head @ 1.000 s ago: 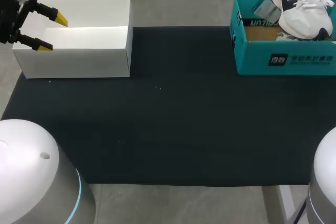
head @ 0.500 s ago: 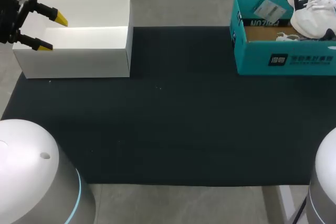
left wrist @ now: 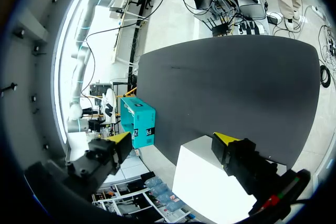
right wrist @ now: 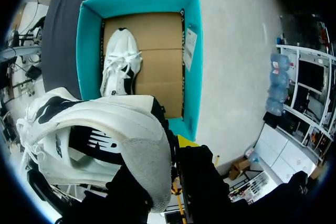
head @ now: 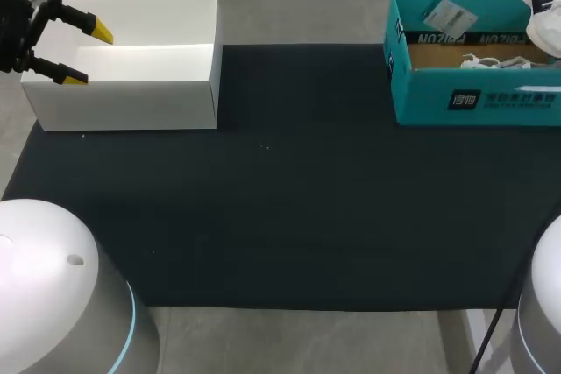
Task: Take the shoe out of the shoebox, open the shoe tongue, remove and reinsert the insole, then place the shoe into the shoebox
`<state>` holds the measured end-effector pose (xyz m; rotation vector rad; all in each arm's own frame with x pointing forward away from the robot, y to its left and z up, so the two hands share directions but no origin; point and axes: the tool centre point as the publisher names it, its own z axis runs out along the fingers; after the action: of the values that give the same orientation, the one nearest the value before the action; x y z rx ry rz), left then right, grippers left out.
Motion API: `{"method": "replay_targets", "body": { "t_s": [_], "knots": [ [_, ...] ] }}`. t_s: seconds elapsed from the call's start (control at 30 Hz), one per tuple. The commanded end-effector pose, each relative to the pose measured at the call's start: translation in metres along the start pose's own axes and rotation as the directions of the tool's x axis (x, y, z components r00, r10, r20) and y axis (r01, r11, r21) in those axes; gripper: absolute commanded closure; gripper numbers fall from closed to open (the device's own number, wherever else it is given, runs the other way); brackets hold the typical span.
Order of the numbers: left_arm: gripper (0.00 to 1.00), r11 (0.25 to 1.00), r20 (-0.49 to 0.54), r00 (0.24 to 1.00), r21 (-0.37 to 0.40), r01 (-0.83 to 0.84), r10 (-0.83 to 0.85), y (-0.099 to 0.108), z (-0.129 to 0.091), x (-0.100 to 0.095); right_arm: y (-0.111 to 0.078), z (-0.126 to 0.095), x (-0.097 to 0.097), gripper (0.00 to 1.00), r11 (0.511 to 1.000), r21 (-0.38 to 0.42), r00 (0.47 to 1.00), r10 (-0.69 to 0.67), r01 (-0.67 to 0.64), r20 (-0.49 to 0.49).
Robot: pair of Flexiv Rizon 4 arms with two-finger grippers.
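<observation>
A white shoe (right wrist: 94,135) with black markings hangs above the teal shoebox (right wrist: 191,85), with my right gripper (right wrist: 170,161) shut on its grey heel. In the head view only part of that shoe (head: 543,6) shows, at the far right edge over the shoebox (head: 473,98); the right gripper is out of that view. A second white shoe (right wrist: 119,61) lies inside the box on its cardboard floor. My left gripper (head: 86,53) stands open over the white box (head: 131,94) at the far left, nothing between its fingers. The left wrist view shows its gripper (left wrist: 174,140) open.
A black mat (head: 289,208) covers the table between the two boxes. A paper tag (head: 449,15) leans on the shoebox's back wall. The white box (left wrist: 210,182) lies just under the left gripper.
The shoe has moved right, almost leaving the head view. The left arm has stayed still.
</observation>
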<state>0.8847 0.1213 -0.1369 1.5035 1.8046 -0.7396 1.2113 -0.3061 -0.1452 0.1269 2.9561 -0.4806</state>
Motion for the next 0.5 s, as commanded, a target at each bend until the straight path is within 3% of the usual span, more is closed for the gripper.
{"method": "replay_targets", "body": {
  "t_s": [0.03,0.17,0.27,0.37,0.5],
  "knots": [
    [0.00,1.000,-0.003,1.000,0.001,0.001,-0.001,0.000,0.000,-0.001,-0.008,0.015,-0.017,1.00,1.000,0.009,0.999,0.022,-0.021,-0.044],
    [0.00,1.000,-0.003,1.000,0.001,0.001,-0.001,0.000,0.000,-0.001,-0.017,0.024,-0.021,1.00,0.983,-0.004,0.979,0.185,-0.186,-0.089],
    [0.00,1.000,-0.003,1.000,0.001,0.001,-0.001,0.000,0.000,-0.001,-0.022,0.025,-0.022,1.00,0.923,-0.007,0.915,0.382,-0.386,-0.130],
    [0.00,1.000,-0.003,1.000,0.001,0.001,-0.001,0.000,0.000,-0.001,-0.024,0.026,-0.018,1.00,0.833,0.023,0.819,0.549,-0.553,-0.165],
    [0.00,1.000,-0.003,1.000,0.001,0.001,-0.001,0.000,0.000,-0.001,-0.025,0.025,-0.013,1.00,0.663,0.088,0.636,0.741,-0.743,-0.215]
  ]
}}
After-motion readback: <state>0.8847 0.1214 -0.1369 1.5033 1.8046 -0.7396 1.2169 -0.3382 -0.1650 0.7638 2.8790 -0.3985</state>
